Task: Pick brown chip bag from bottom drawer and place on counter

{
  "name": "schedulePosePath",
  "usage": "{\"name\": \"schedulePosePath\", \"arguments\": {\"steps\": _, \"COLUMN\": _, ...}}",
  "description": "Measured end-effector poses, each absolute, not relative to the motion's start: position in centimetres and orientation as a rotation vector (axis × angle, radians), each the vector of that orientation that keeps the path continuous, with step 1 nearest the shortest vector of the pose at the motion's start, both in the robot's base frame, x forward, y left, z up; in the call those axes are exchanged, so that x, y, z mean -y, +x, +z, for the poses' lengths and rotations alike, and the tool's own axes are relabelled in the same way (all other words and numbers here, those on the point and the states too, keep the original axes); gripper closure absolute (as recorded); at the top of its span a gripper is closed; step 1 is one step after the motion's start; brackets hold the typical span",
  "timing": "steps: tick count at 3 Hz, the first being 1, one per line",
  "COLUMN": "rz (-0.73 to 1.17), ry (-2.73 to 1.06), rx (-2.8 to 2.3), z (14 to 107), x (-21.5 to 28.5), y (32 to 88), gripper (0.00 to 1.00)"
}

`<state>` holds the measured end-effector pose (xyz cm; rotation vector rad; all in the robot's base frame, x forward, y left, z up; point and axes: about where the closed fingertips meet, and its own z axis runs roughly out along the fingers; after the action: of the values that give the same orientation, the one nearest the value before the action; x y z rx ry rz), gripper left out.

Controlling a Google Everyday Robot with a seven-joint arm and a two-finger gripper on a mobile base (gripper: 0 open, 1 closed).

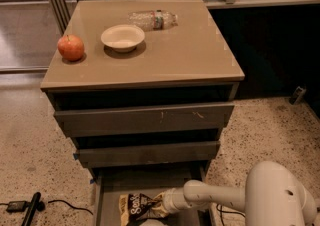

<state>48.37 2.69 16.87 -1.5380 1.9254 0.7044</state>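
Touching the pincer, brown chip bag lies in bottom drawer

Cream jaws at brown chip bag, white lettering, in grey bottom drawer; tan counter.

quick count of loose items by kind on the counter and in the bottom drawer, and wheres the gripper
apple: 1
bowl: 1
bottle: 1
chip bag: 1
total: 4
Three sit on the counter. The chip bag lies in the bottom drawer, gripper at its right end.
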Motion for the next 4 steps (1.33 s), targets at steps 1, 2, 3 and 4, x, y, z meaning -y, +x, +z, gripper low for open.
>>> {"name": "schedulePosePath", "arguments": {"steps": 1, "rz": 0.692, "ry": -1.525, "rx": -1.854, "z": 21.0, "x": -0.7, "y": 48.3, "gripper": 1.0}}
{"name": "schedulePosePath", "arguments": {"steps": 2, "rz": 0.633, "ry": -1.552, "rx": -1.794, "z": 26.2, "x": 0.9, "y": 48.2, "gripper": 1.0}}
{"name": "schedulePosePath", "arguments": {"steps": 3, "rz": 0.579, "ry": -1.593, "rx": -1.734, "z": 32.5, "x": 2.4, "y": 47.8, "gripper": 1.0}}
{"name": "schedulePosePath", "arguments": {"steps": 4, "rz": 0.517, "ry": -1.606, "rx": -1.721, "z": 39.0, "x": 5.0, "y": 47.5, "gripper": 1.0}}
